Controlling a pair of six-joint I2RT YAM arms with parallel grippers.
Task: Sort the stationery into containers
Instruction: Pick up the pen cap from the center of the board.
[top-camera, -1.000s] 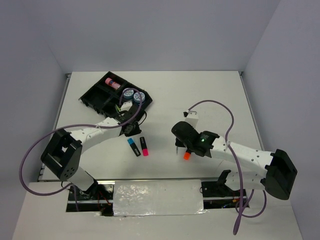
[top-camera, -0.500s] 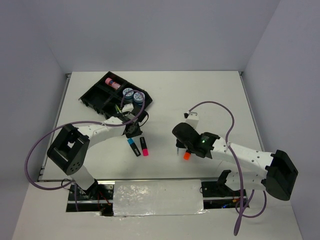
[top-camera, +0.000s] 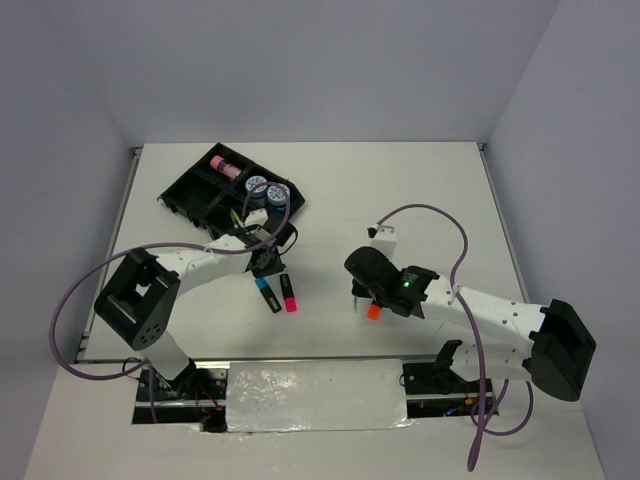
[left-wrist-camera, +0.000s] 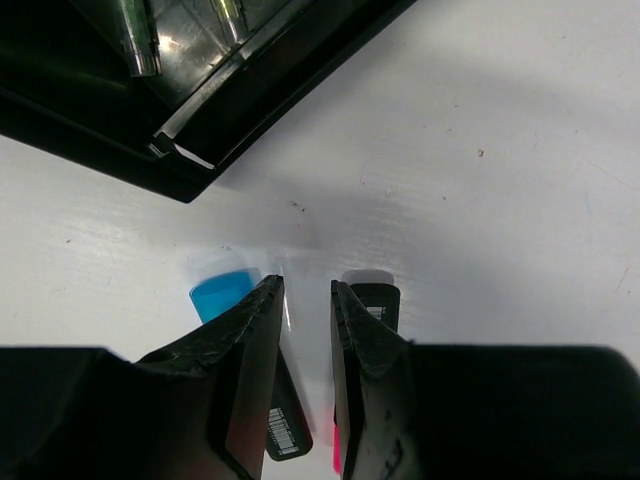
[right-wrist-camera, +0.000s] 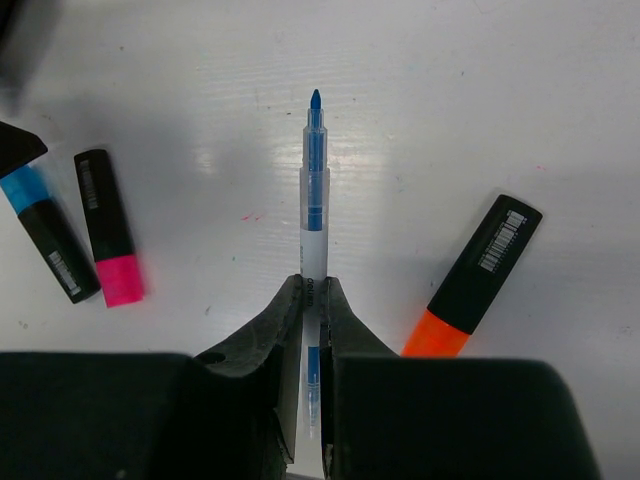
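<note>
Left hand just beside black tray, jaws slightly apart over blue highlighter and pink highlighter, right hand well apart from tray, clamped on thin pen.

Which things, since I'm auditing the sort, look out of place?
The blue highlighter and pink highlighter by the left gripper, and the orange highlighter by the right gripper holding a blue pen, lie loose on the table, outside the black tray, which sits askew.

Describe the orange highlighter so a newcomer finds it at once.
On the white table, find the right claw, shut on a thin blue pen. The orange highlighter, black with an orange end, lies alone beside it; the blue highlighter and pink highlighter lie paired farther off.
</note>
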